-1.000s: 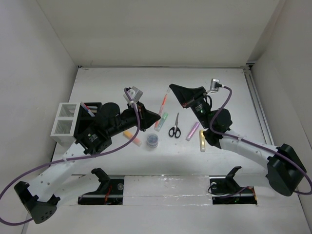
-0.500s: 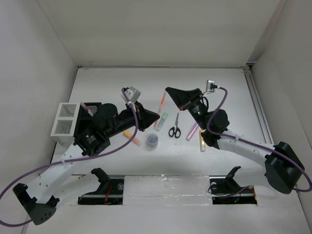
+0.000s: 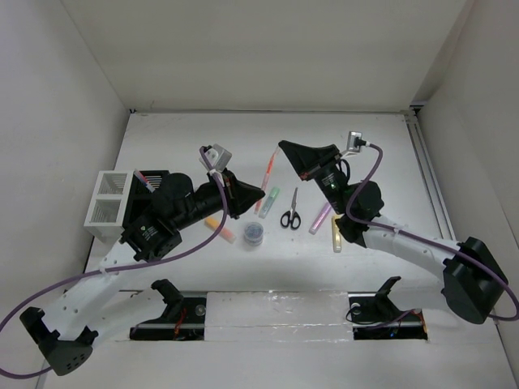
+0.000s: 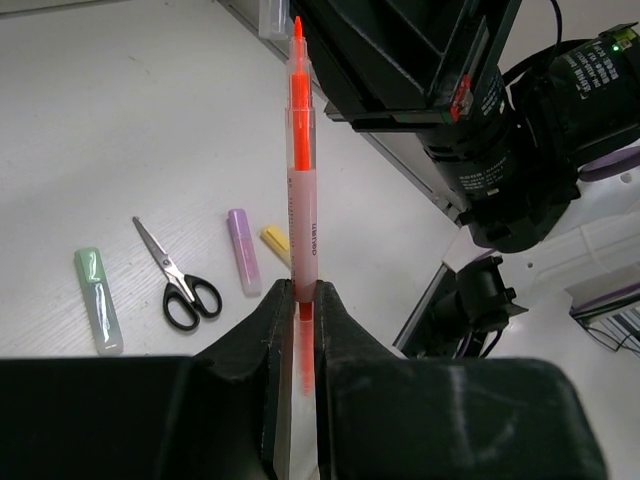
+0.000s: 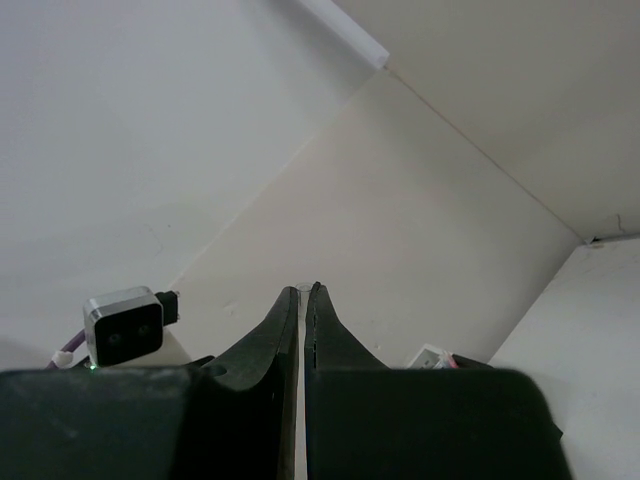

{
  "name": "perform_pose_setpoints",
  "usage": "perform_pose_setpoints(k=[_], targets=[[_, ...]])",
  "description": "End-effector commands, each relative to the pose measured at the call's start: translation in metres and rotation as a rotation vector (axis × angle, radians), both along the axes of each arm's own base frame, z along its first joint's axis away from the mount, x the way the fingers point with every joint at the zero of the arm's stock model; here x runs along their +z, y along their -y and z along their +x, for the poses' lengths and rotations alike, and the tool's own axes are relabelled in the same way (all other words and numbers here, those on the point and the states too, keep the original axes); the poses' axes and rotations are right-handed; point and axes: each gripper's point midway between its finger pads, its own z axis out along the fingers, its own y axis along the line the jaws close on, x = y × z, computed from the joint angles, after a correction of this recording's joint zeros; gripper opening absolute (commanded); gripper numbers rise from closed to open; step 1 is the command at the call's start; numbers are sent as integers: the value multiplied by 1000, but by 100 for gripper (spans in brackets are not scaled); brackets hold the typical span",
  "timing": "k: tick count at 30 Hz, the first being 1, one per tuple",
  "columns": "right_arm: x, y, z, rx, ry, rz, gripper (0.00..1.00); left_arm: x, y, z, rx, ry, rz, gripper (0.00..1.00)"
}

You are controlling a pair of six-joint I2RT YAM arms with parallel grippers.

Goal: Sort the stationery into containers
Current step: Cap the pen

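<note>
While the left gripper (image 4: 303,287) is clamped on the lower barrel of the orange pen (image 4: 302,170), I read this as the carry step. The pen is up off the worktop (image 3: 178,138), over its middle, with the tip pointing up. The right gripper (image 5: 302,290) is pressed closed on nothing and aimed up at the back wall, hanging close by the pen, so I judge it has no part in this step. Both containers stand at the left edge: the white mesh organiser (image 3: 105,207) is outermost, and the black slatted holder (image 3: 139,173) is just beside it, partly hidden under my left arm, with one pinkish pen (image 3: 146,180) leaning in it. Loose around the worktop's middle lie a green highlighter (image 3: 270,200), the scissors (image 3: 290,212), a pink highlighter (image 3: 321,217) and a yellow highlighter (image 3: 336,235). Nearer the near edge are the round tub (image 3: 254,233) and an orange highlighter (image 3: 219,228). Next, I judge, I must swing the left arm toward the left edge, stand the pen upright over a container's opening, and only then release, minding the right arm nearby.
</note>
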Motion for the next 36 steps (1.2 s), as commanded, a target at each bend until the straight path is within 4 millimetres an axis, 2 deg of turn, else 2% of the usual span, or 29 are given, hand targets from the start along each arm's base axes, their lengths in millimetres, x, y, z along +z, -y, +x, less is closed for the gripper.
perform_pose_setpoints(k=[1, 14, 19, 27, 36], targets=[[44, 15, -12, -20, 101, 72, 0, 11, -1, -1, -3, 50, -27, 0], [48, 13, -19, 23, 112, 91, 0, 7, 4, 1, -13, 33, -24, 0], [41, 11, -20, 41, 102, 94, 0, 7, 4, 1, -13, 33, -24, 0], [41, 10, -21, 49, 106, 90, 0, 11, 3, 2, -4, 40, -30, 0], [27, -1, -17, 54, 90, 50, 0, 14, 1, 2, 6, 47, -36, 0]])
